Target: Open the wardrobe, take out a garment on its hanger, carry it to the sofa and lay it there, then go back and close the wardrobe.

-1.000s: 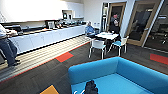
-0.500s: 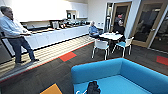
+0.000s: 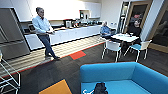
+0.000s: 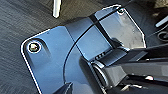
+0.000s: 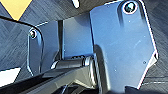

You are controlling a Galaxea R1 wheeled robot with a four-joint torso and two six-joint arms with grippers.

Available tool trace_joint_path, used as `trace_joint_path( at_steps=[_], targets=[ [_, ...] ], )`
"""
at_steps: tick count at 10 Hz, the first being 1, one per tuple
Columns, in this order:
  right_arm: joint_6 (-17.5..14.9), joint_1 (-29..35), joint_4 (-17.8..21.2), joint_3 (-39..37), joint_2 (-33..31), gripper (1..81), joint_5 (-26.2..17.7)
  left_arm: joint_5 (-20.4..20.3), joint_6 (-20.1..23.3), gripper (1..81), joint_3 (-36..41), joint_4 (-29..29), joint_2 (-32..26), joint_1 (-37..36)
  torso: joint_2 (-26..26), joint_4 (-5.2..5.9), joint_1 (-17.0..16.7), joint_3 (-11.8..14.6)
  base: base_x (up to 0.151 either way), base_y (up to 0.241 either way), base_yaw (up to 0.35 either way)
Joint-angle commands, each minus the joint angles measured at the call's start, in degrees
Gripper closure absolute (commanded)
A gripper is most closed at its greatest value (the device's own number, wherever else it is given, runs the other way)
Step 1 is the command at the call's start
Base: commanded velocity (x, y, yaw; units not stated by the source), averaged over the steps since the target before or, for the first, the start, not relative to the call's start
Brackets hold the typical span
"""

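Black garment on the blue sofa; my fingers wide open.

The large bright blue upholstered sofa [image 3: 130, 75] sits just below my head camera. The limp black jacket-like garment [image 3: 100, 88] lies on its seat, a thin white hanger [image 3: 86, 92] poking out beside it. A person in a pale shirt [image 3: 43, 32] stands by the white kitchen surface [image 3: 67, 35]. My fingers are wide.
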Motion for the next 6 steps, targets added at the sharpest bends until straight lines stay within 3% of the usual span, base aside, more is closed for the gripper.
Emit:
trace_joint_path(
  at_steps=[1, 6],
  targets=[
    [-0.3, 2.1, 0.0, 0.3, 0.5, 1.0, -3.7, 2.1, 0.2, 1.0, 0.2, 0.5, 0.2, -2.6, 0.0, 0.00, 0.0, 0.0, 0.000, 0.000, 0.333],
    [-0.3, 2.6, -0.3, 0.2, 0.4, 1.0, -3.8, 2.7, 0.2, 1.0, -1.1, 0.4, 1.5, -2.6, 0.0, 0.00, 0.0, 0.0, 0.000, 0.000, 0.336]
  ],
)
